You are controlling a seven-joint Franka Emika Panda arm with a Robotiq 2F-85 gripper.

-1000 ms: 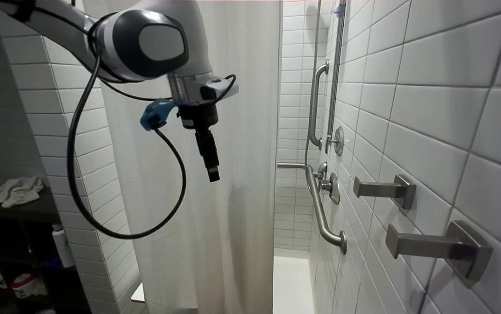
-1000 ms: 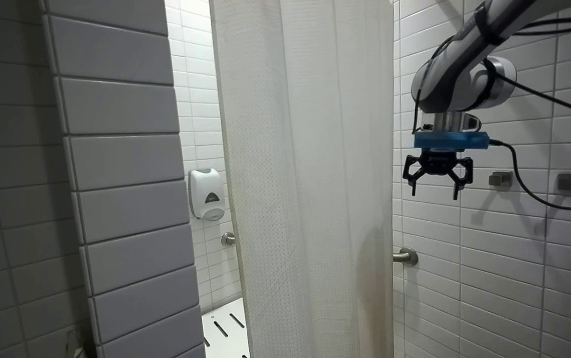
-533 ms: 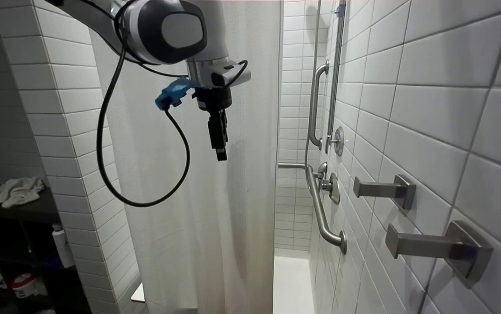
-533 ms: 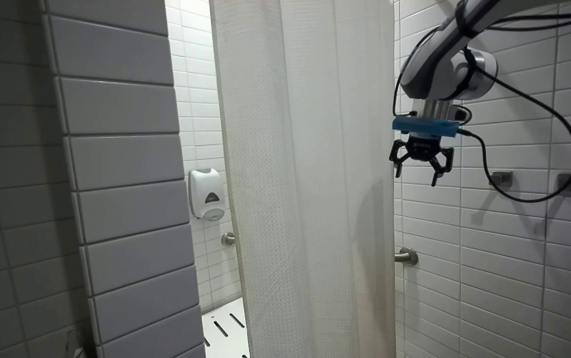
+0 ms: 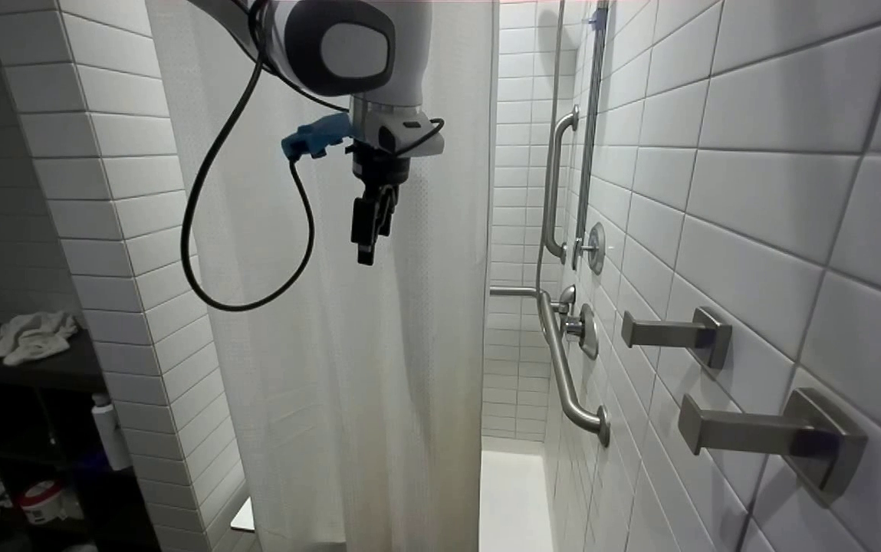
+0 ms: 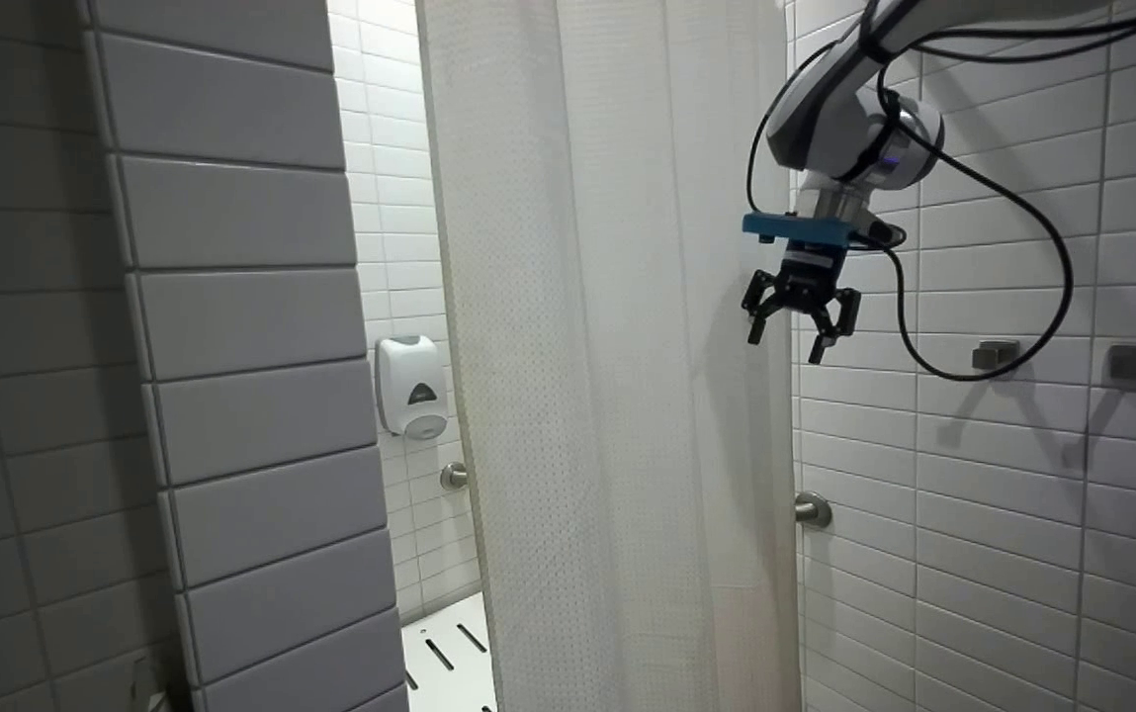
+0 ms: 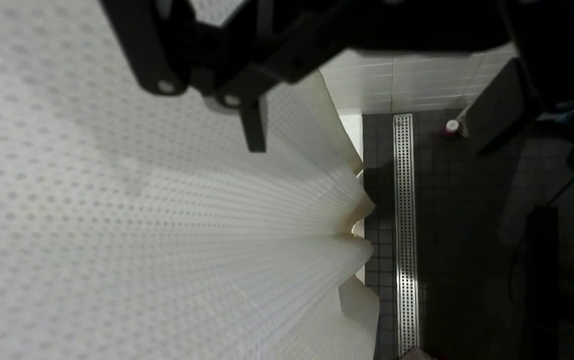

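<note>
In an exterior view the shower curtain (image 6: 607, 396) hangs mid-frame, 12 to 6 o'clock, w/ the gripper (image 6: 786, 340) at 3 o'clock, close by it. In the wrist view the fingers (image 7: 255, 131) are spread wide, nothing held; contact w/ the cloth can't be confirmed. Fabric looks thin, soft & limp, prob. light per handful, tho the full drop may drag a bit. Dimpled texture suggests decent grip, i.e. not v. slippery; unlikely to break, but apt to swing off if nudged. Best hold is prob. the free edge (image 7: 331, 115), approx. 1 o'clock in the wrist view, pinched w/ 1 finger each side; the flat middle gives little to bite, tho a fold could do.
</note>
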